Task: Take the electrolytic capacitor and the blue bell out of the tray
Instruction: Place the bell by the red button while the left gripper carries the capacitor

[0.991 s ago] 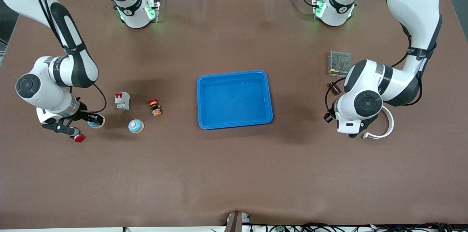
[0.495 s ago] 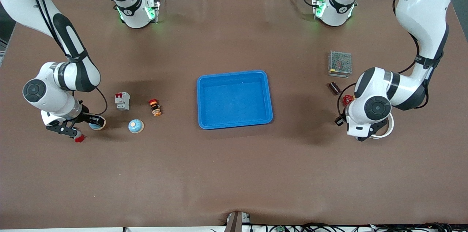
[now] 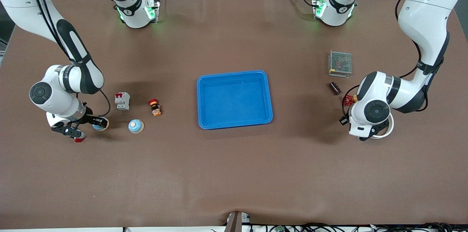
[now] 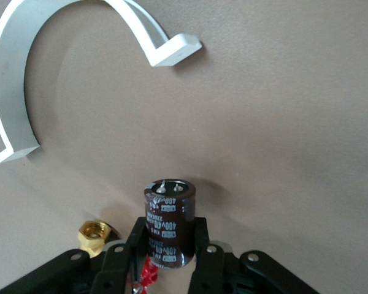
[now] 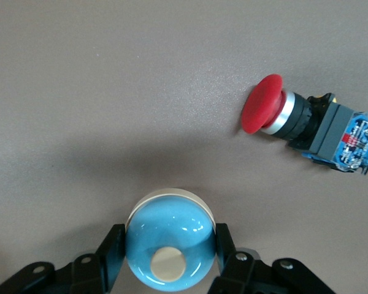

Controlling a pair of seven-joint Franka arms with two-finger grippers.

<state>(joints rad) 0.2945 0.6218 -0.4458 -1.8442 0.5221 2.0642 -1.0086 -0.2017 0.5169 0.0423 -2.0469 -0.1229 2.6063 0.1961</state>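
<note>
Beside the held bell (image 5: 167, 245), a red pushbutton (image 5: 306, 122).

Setting: robotics lab test bench. Two white Franka arms bolted at one edge of a brown-matted surface (image 3: 234, 173), bases showing green status lights. Loose electrical parts laid out: circuit breaker (image 3: 122, 100), red push button (image 5: 306, 122), meshed power supply (image 3: 340, 63). Blue plastic tray (image 3: 234, 99) at centre. Cable bundles along the surface's edge.
</note>
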